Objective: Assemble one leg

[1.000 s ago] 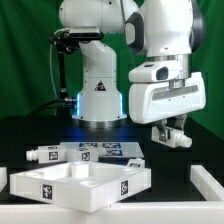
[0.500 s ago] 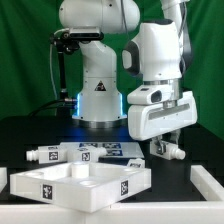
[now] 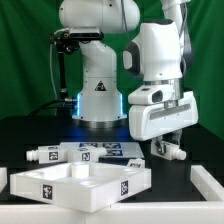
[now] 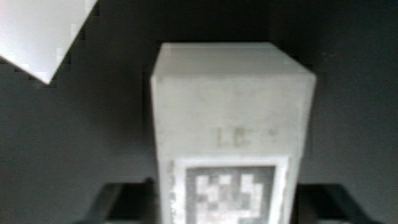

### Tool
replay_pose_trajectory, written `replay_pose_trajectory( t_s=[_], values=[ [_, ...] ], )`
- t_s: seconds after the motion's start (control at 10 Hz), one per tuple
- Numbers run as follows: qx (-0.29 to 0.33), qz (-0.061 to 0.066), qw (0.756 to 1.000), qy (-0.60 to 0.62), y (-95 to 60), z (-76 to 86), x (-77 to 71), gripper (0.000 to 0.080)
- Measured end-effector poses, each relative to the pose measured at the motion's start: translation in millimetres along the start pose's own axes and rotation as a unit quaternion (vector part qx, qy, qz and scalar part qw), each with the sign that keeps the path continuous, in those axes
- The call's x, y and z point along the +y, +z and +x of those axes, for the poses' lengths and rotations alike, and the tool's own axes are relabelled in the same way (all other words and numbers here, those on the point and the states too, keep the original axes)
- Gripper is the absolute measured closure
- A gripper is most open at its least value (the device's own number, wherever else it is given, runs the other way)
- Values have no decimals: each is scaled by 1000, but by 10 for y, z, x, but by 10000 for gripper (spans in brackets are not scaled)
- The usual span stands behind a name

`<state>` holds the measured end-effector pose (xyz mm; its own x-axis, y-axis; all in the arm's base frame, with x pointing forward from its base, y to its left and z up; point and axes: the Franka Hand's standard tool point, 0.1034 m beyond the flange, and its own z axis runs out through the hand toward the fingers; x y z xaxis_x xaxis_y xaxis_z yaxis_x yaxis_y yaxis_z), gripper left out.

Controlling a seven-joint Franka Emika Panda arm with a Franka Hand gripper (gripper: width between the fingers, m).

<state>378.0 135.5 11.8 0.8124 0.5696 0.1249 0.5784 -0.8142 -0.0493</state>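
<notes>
My gripper [image 3: 166, 146] is shut on a white leg [image 3: 170, 151] and holds it resting on the black table, at the exterior view's right. In the wrist view the leg [image 4: 231, 110] fills the middle, its tag sticker facing the camera, with dark fingers [image 4: 135, 197] either side of it. The gripper [image 4: 231, 203] clamps its near end. Another leg [image 3: 41, 155] lies at the left end of the marker board [image 3: 128, 151], and more tagged legs [image 3: 86, 152] lie along the board.
The large white square panel with a raised rim [image 3: 128, 182] lies at the front; its corner [image 4: 45, 40] shows in the wrist view. White parts poke in at the exterior view's right edge [image 3: 211, 184] and left edge [image 3: 3, 178]. The robot base [image 3: 98, 98] stands behind.
The gripper has come down toward the table with the leg since a second ago. It has moved only slightly over the last half second.
</notes>
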Motion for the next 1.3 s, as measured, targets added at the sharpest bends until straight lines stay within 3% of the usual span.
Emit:
replay_pose_trajectory(
  t_s=[0.1, 0.2, 0.3, 0.4, 0.5, 0.6, 1.0, 1.2, 1.3],
  values=[
    [-30, 6, 999, 14, -106, -18, 103, 289],
    [-43, 3, 999, 32, -362, 93, 260, 175],
    [-42, -1, 997, 58, -535, 188, 422, 157],
    [-64, 9, 994, 92, -619, 198, 557, 157],
    [-66, 11, 992, 108, -703, 282, 719, 151],
    [-35, 2, 994, 106, -699, 301, 792, 151],
    [-43, 0, 991, 125, -687, 295, 782, 150],
    [-37, -13, 980, 193, -745, 401, 891, 150],
    [-19, -21, 964, 263, -765, 437, 873, 150]
  ],
)
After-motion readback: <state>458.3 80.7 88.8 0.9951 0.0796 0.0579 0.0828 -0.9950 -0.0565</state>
